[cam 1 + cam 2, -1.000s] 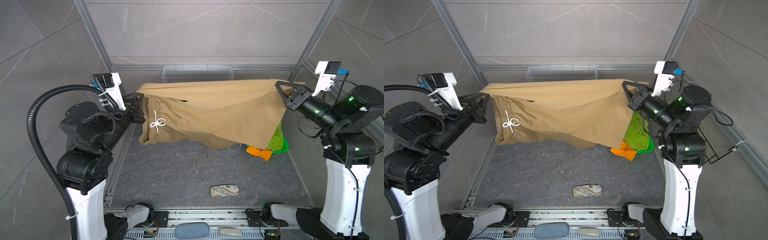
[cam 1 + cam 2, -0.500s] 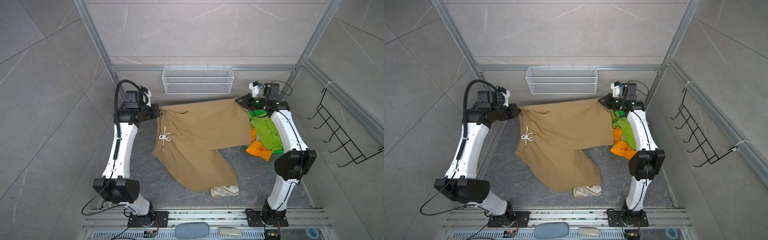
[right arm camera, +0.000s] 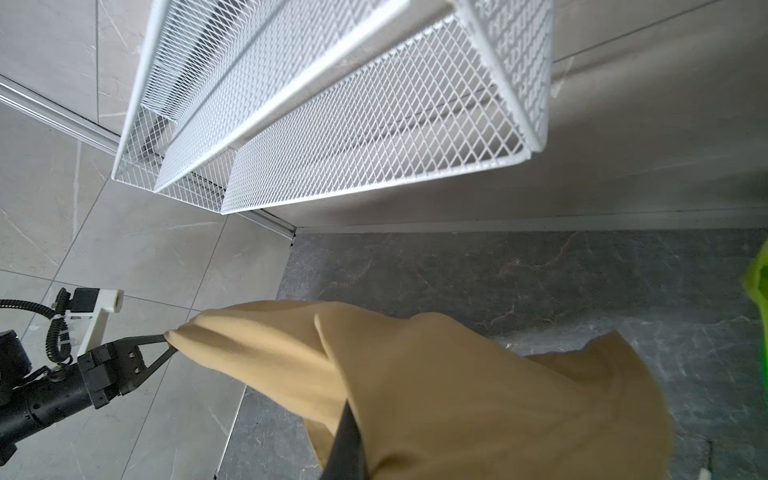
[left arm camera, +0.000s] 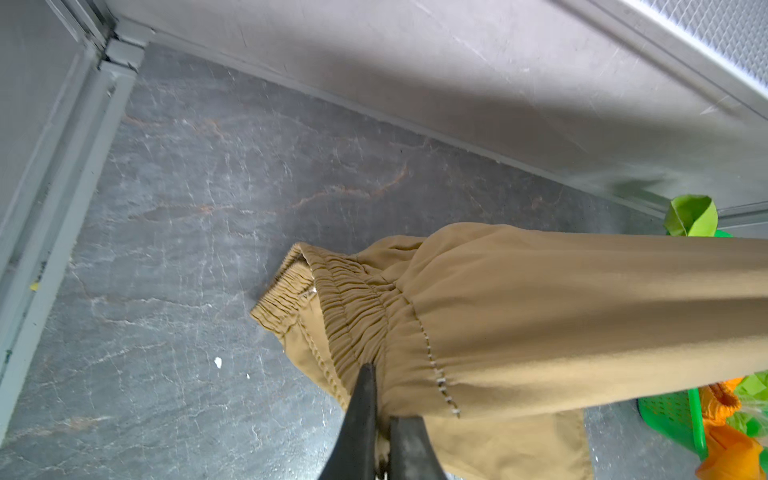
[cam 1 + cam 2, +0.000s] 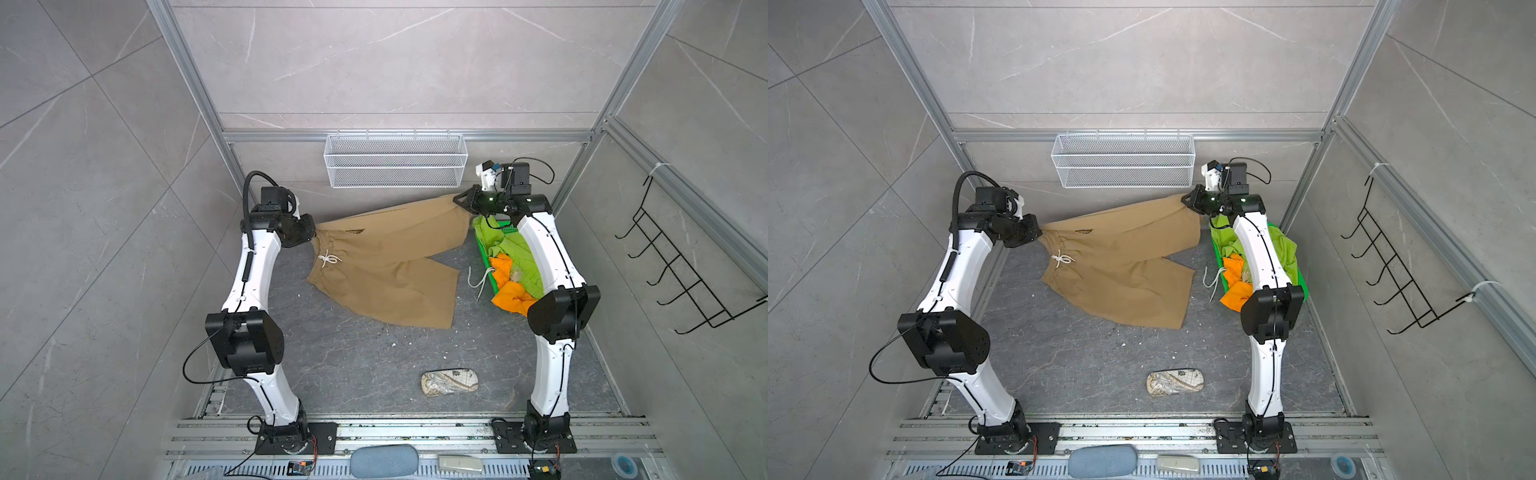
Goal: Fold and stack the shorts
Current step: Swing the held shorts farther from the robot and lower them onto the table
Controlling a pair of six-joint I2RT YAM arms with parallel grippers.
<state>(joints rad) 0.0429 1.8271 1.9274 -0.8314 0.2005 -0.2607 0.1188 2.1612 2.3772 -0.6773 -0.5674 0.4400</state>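
Shows tan shorts (image 5: 386,266) strung left to right across the rear of the table (image 5: 374,357): waistband corner clamped in the closed left gripper (image 5: 313,232), far leg hem clamped in the closed right gripper (image 5: 457,200), other leg draped on the table toward the front.

A robot lab cell dressed as a tiled washroom: grey marble-look wall panels (image 5: 395,62) sit in bare aluminium framing (image 5: 399,136); a white wire-mesh basket (image 5: 395,166) and a black hook rack (image 5: 681,266) hang on them; the left arm (image 5: 253,266) and right arm (image 5: 548,257) are bolted to a slotted rail (image 5: 415,432) fronting the dark stone-look bench (image 5: 353,361).
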